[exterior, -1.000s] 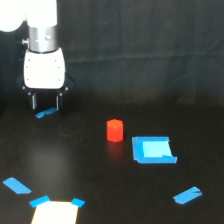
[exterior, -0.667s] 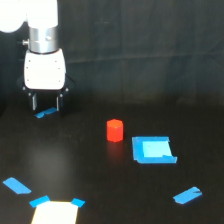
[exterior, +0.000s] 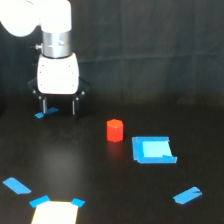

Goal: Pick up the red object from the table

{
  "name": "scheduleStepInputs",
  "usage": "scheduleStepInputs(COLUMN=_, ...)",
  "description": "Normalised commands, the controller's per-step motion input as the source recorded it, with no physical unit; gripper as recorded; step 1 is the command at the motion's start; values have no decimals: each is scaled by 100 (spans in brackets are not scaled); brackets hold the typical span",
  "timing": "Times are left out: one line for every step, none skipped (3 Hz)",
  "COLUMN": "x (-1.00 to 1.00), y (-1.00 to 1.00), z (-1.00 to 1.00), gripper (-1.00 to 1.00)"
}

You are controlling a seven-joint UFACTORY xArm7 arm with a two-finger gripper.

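Near the middle of the black surface (exterior: 90,165) stands the red object (exterior: 115,130), upright on its own, nothing touching it. It's a small faceted block, flat on top, and from here it looks rigid and light, the sort of thing that won't squash or crack under a pinch. The sides look smooth, so I'd guess a little slippery; best to take it low across two opposite flat faces, coming straight down from above, rather than catching the edges where it could twist out. It looks narrower than the spread of the gripper, so fit should be no trouble.

Just beside it, toward the exterior view's right, lies a blue tape square with a pale centre (exterior: 153,149), close but apart from it. More blue tape pieces are scattered further out: one strip (exterior: 187,195) at the lower right, another (exterior: 16,186) at the lower left.

Well apart, up toward the exterior view's left, hangs the gripper (exterior: 59,106), its two dark fingers spread with clear space between them, holding nothing, a scrap of blue tape (exterior: 46,113) under it.

What's hard to read: the block's exact facet count is blurred. The pale patch (exterior: 55,213) is cut off at the bottom edge, the arm's upper part runs out of view, and the fingertips' height above the surface I cannot tell.
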Motion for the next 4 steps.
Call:
scheduleStepInputs(x=100, y=-100, z=-18, gripper=100)
scheduleStepInputs(x=100, y=-54, z=-78, gripper=100)
scheduleStepInputs(x=100, y=-53, z=-100, gripper=63)
scheduleStepInputs(x=39, y=-54, z=-87, gripper=54)
